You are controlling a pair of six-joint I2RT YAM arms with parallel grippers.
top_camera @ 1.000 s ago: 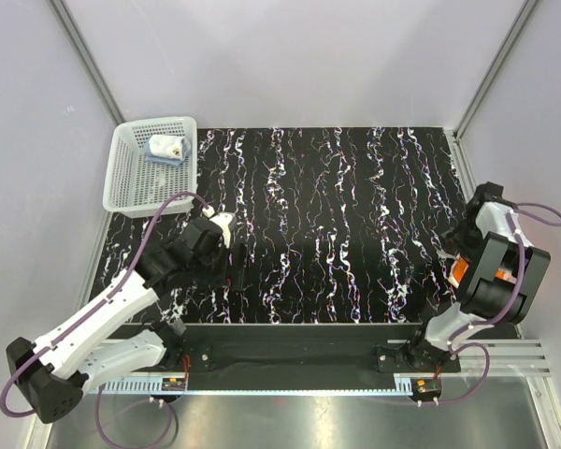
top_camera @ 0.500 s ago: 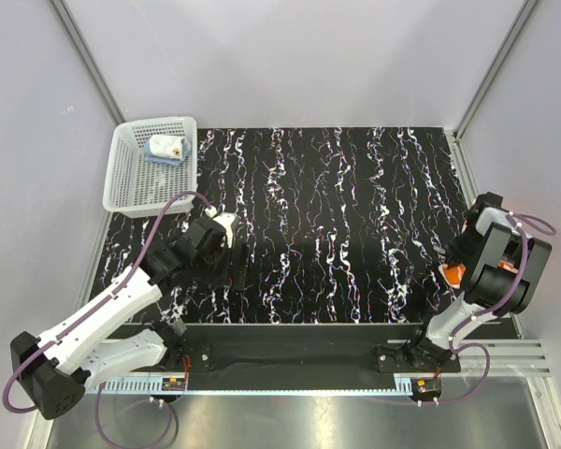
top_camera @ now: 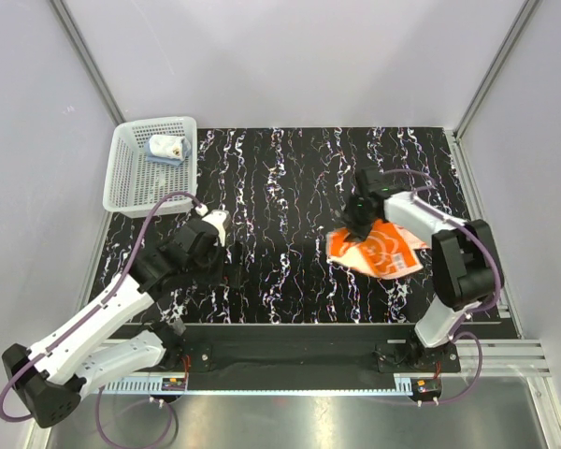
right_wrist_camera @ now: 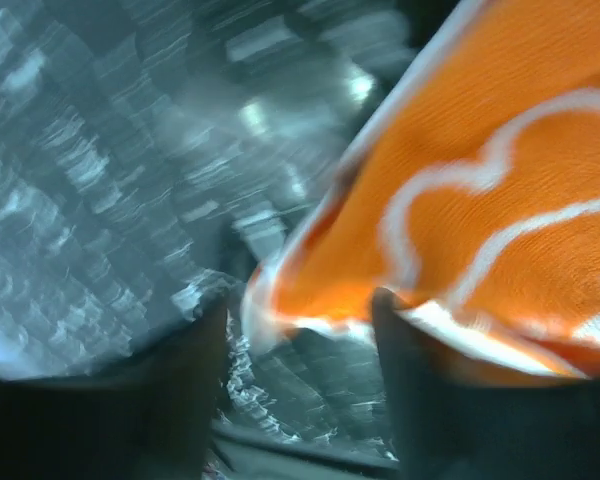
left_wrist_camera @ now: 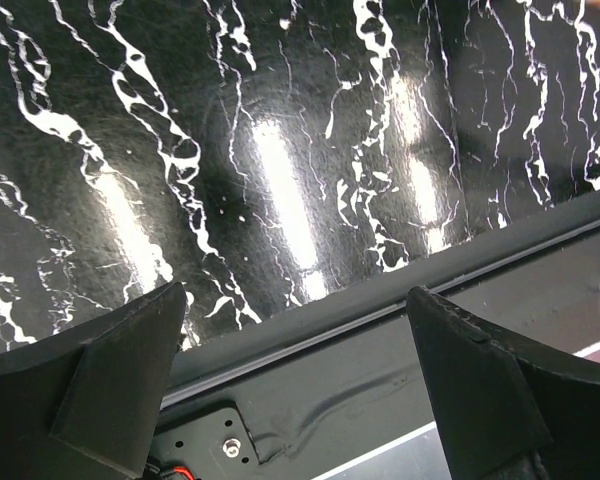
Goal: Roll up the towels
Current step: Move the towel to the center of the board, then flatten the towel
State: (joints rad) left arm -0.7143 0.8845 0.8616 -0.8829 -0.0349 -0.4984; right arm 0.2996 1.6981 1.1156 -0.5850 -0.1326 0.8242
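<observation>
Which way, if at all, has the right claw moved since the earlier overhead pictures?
Yes. The right claw has swung left from the table's right edge toward its middle, at the orange towel's corner.

The orange towel [top_camera: 378, 251] lay spread on the right half of the black, white-veined surface [top_camera: 290, 187], its white print facing up and its edges uneven. The right end effector [top_camera: 356, 231] pointed down at the towel's far left corner and touched the cloth there. From above, its jaws could not be made out. The right arm bent back from that point to its base at the near edge. The left end effector [top_camera: 226, 268] hung over the near left part of the surface, well apart from the towel. At the far left corner stood a white basket [top_camera: 122, 192], and a rolled blue towel [top_camera: 166, 150] lay against its far wall.
</observation>
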